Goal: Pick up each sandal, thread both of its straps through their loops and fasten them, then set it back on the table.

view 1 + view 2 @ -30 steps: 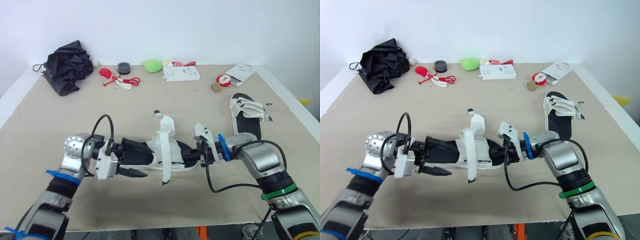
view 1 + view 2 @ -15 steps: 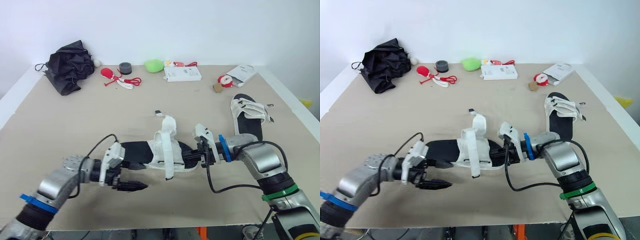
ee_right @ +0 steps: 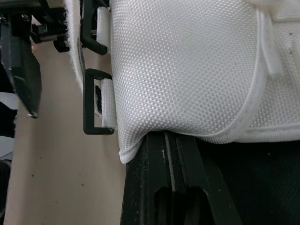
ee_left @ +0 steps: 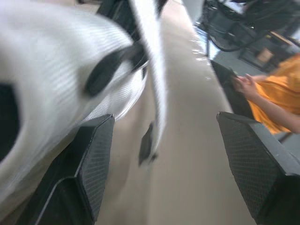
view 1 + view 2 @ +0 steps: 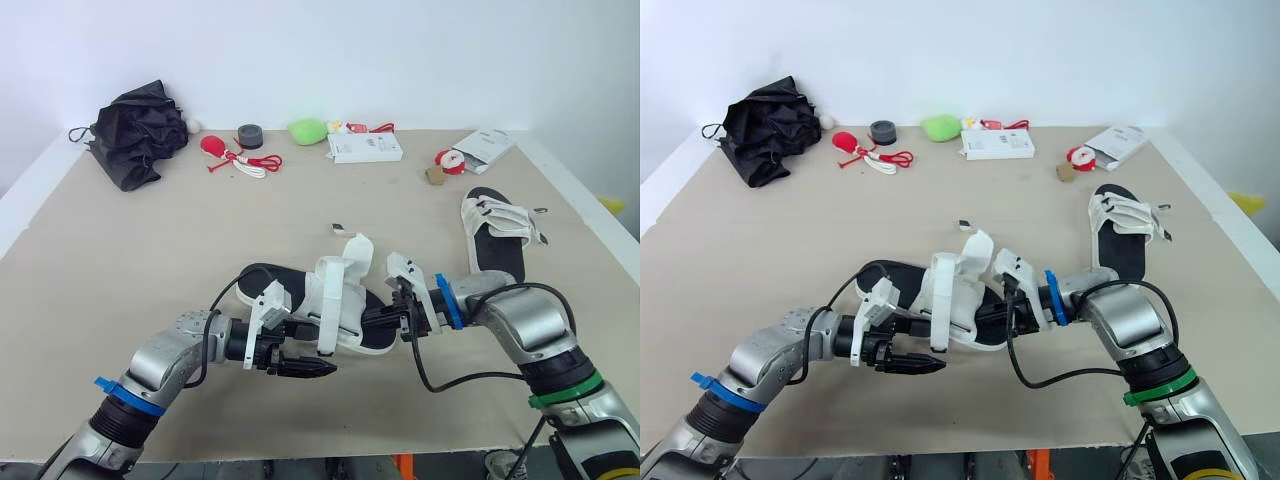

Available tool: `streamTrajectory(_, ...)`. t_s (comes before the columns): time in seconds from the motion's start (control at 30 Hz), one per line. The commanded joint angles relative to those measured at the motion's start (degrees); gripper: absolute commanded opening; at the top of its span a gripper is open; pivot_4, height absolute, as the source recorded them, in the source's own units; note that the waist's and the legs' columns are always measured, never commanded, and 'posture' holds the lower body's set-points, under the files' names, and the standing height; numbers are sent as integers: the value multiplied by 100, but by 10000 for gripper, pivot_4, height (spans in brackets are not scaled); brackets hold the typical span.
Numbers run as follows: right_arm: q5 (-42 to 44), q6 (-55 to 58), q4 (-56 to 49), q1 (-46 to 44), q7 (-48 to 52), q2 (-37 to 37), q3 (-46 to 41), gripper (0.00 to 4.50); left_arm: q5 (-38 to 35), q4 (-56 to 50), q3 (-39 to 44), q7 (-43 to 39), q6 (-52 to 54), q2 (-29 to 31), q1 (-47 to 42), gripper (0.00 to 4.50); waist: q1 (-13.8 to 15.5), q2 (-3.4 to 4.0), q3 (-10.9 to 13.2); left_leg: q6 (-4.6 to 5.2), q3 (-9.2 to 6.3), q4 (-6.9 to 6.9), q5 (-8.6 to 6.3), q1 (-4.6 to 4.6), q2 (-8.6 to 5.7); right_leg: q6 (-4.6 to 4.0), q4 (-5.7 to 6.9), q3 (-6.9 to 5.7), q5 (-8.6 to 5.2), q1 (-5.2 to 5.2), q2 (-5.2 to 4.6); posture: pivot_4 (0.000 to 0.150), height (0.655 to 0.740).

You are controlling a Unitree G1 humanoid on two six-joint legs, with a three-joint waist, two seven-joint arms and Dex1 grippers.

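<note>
A sandal [image 5: 340,300] with a black sole and white straps is held off the table at the centre, tilted on its side. My right gripper [image 5: 398,318] is shut at the front edge of the white upper. The right wrist view shows the white strap [image 3: 187,70] and its black loops [image 3: 95,101] close up. My left gripper [image 5: 305,355] is open beside the sandal's lower edge; in the left wrist view a loose strap end [image 4: 152,89] hangs between its fingers [image 4: 91,164]. The second sandal [image 5: 495,235] lies flat on the table to the right.
Along the table's far edge lie a black bundle [image 5: 135,130], red items with cord [image 5: 235,157], a grey roll [image 5: 249,135], a green lump [image 5: 307,130], a white box [image 5: 364,147] and a white packet [image 5: 485,148]. A person in orange [image 4: 276,103] is beyond the table.
My left gripper stayed open, dropped, then moved right to the straps. The sandal tipped and its straps swung right. The right gripper kept its hold.
</note>
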Motion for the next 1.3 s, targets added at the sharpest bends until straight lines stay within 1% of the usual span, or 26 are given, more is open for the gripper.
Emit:
streamTrajectory(0.03,52,125,-119,99,-37,-52,131,0,105,-58,-67,-158,-42,2,-44,35957,0,0,0,0,-1,0,0,0,0,-1,0,0,-1,0,0,1500,7400)
streamTrajectory(0.13,68,125,-137,121,-78,-33,142,0,154,-2,-70,-187,-19,-57,-71,35957,0,0,0,-1,-1,-1,-1,0,0,-2,0,0,-1,0,1,1500,7400)
streamTrajectory(0.2,68,116,-137,125,-91,-27,148,0,167,31,-55,-193,22,-85,-107,30710,0,0,0,-1,-1,-1,-1,0,1,-1,0,0,-1,0,1,1500,7400)
streamTrajectory(0.23,66,107,-127,122,-91,-27,149,0,168,45,-52,-210,62,-84,-128,27437,0,0,0,-1,-1,0,-1,0,1,-1,0,0,-1,0,1,1500,7400)
streamTrajectory(0.3,59,95,-97,97,-92,-19,151,0,184,107,-36,-252,100,-77,-167,17147,0,0,0,-1,-2,0,-1,0,1,-1,0,-1,-1,0,2,1500,7400)
streamTrajectory(0.33,55,90,-87,86,-93,-15,154,0,194,134,-25,-263,111,-77,-181,13088,0,0,0,-1,-2,0,-1,0,1,0,0,-1,-1,0,3,1500,7400)
streamTrajectory(0.37,50,80,-79,86,-92,-15,156,0,206,154,-21,-267,112,-84,-186,7895,-1,0,0,-1,-2,0,-1,0,1,-1,0,-1,-1,0,3,1500,7400)
streamTrajectory(0.43,52,71,-63,66,-91,-8,152,0,165,215,12,-208,220,-151,-227,318,-2,0,0,-1,-2,0,-1,0,1,0,0,0,-1,0,3,1500,7400)
streamTrajectory(0.67,81,84,-127,109,-113,-22,127,0,148,249,15,-282,418,-107,-231,318,-2,0,0,-1,-3,0,-1,1,1,1,0,0,0,1,4,1500,7400)
streamTrajectory(0.77,109,81,-149,118,-106,-52,115,0,-337,115,227,-910,854,280,-413,318,-5,-1,1,-1,-3,1,-1,1,2,1,1,0,0,0,5,1500,7400)
streamTrajectory(0.87,121,50,-124,106,-106,-58,123,0,-801,209,453,-1482,1417,718,-869,318,-4,-1,2,-1,-8,1,0,-4,8,-3,2,-6,-3,-6,14,1500,7400)
streamTrajectory(1.0,85,-61,5,52,-107,-3,151,0,-1392,455,597,-1981,2439,1080,-1769,318,-4,-1,2,-1,-10,2,0,-3,9,-4,3,-6,-5,-3,27,1500,7400)
streamTrajectory(1.07,75,-100,54,32,-109,19,164,0,-1520,576,628,-2037,2722,1085,-2026,318,-7,-2,2,-1,-9,2,0,-4,7,-1,2,-4,-5,-2,35,1500,7400)
streamTrajectory(1.13,73,-147,101,13,-138,85,169,0,-1567,980,695,-1904,2952,848,-2389,318,-17,-2,1,-2,-5,2,-1,-3,6,2,2,5,-4,-3,37,1500,7400)
streamTrajectory(1.2,62,-183,126,6,-177,146,182,0,-1334,1476,617,-1760,2821,548,-2633,318,-22,-3,2,-2,-6,4,-1,-2,9,6,2,7,-2,-1,46,1500,7400)
streamTrajectory(1.3,60,-209,141,4,-201,187,177,0,-899,2047,397,-1735,2436,244,-2752,318,-42,-3,2,-2,-3,4,0,3,19,6,6,16,0,-2,62,1500,7400)
